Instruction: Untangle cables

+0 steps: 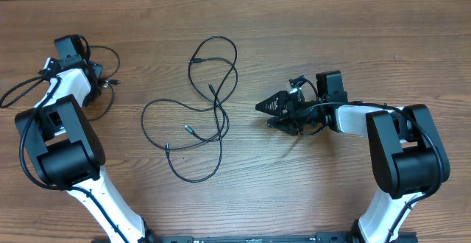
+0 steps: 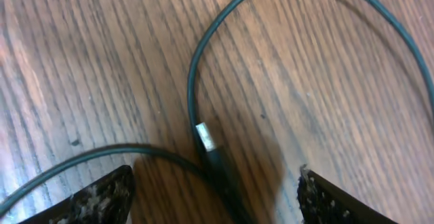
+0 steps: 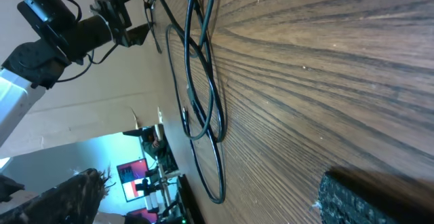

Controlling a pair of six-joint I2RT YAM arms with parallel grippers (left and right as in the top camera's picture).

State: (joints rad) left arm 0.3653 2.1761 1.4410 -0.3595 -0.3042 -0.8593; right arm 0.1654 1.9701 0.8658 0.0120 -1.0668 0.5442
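The cables [image 1: 218,110] lie looped and crossed at the centre of the worktop [image 1: 331,37], clear of the right end effector [image 1: 263,115], which is spread wide. A separate cable's silver-tipped plug [image 2: 205,137] lies between the wide-spread tips of the left end effector [image 2: 215,173].

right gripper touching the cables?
Apart. Overhead shows bare table between the open right gripper and the nearest loop of the cables.
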